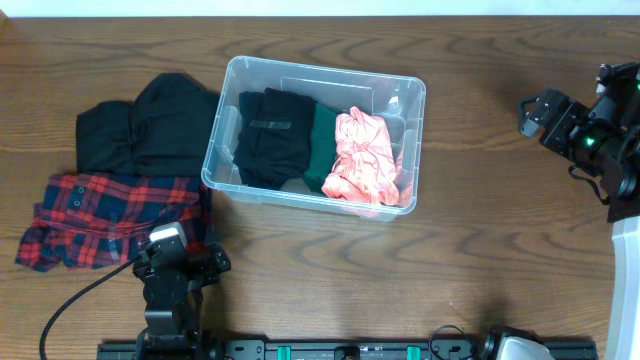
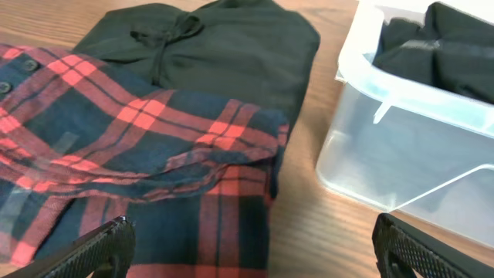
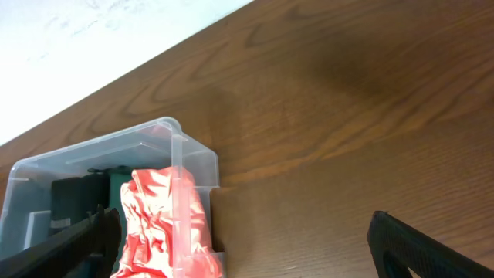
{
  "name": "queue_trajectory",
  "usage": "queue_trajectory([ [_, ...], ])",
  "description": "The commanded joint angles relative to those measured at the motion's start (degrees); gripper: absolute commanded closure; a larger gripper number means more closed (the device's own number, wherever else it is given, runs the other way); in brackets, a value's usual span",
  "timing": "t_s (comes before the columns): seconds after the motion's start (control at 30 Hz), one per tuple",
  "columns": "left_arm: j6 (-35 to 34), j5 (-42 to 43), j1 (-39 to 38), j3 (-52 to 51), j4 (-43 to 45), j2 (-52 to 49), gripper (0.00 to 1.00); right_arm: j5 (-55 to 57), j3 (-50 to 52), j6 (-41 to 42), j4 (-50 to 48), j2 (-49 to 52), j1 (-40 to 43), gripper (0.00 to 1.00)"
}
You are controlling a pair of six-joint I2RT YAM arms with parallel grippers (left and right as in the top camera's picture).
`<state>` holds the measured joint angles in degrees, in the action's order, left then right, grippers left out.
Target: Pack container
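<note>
The clear plastic container stands at the table's middle, holding a folded black garment, a green one and a crumpled pink one. It also shows in the left wrist view and the right wrist view. A red-and-navy plaid shirt and a black garment lie left of it on the table. My left gripper is open and empty at the plaid shirt's near right corner. My right gripper is open and empty far right of the container.
The wooden table's far edge meets a white wall behind the container. A white part of my right arm shows at the right edge. A black cable runs from the left arm's wrist.
</note>
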<state>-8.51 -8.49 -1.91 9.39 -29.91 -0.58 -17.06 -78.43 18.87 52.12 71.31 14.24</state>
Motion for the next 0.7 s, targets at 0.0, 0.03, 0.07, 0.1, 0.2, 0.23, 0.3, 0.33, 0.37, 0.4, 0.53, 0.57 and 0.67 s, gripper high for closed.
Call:
queue_trajectory([
  [0.0,-3.30,2.54,0.13,-0.55,0.44,0.37,0.02,0.20,0.26,0.37,0.20,-0.39,0.46,0.01],
  [0.03,-3.43,2.49,0.13,0.33,-0.42,0.20,0.02,0.20,0.26,0.37,0.20,-0.39,0.46,0.01],
  [0.07,-3.45,2.49,0.13,1.27,-1.18,-0.07,0.02,0.20,0.26,0.37,0.20,-0.39,0.46,0.01],
  [0.1,-3.43,2.43,0.13,3.06,-2.34,-0.70,0.02,0.20,0.26,0.37,0.20,-0.39,0.48,0.01],
  [0.2,-4.59,0.00,0.13,10.05,-5.97,-4.63,0.02,0.20,0.26,0.37,0.20,-0.39,0.48,0.01],
  [0.23,-5.46,-1.09,0.13,13.35,-7.52,-6.97,0.02,0.20,0.26,0.37,0.20,-0.39,0.46,0.01],
  [0.3,-5.75,-1.86,0.13,19.74,-10.60,-12.02,0.02,0.20,0.26,0.37,0.20,-0.39,0.48,0.01],
  [0.33,-5.79,-1.75,0.13,23.69,-12.61,-15.26,0.02,0.20,0.26,0.37,0.20,-0.39,0.46,0.01],
  [0.37,-5.77,-0.46,0.13,27.15,-13.92,-17.97,0.02,0.20,0.26,0.37,0.20,-0.39,0.46,0.01],
  [0.4,-5.75,1.86,0.13,30.62,-14.88,-20.46,0.02,0.20,0.26,0.37,0.20,-0.39,0.46,0.01],
  [0.53,-5.64,4.87,0.13,42.99,-16.68,-28.41,0.02,0.20,0.26,0.37,0.20,-0.39,0.46,0.01],
  [0.57,-5.53,3.93,0.13,44.81,-16.74,-29.38,0.02,0.17,0.26,0.37,0.20,-0.39,0.46,0.01],
  [0.67,-8.13,-2.95,0.26,48.85,-17.90,-31.12,0.02,0.20,0.26,0.37,0.20,-0.39,0.46,0.01],
])
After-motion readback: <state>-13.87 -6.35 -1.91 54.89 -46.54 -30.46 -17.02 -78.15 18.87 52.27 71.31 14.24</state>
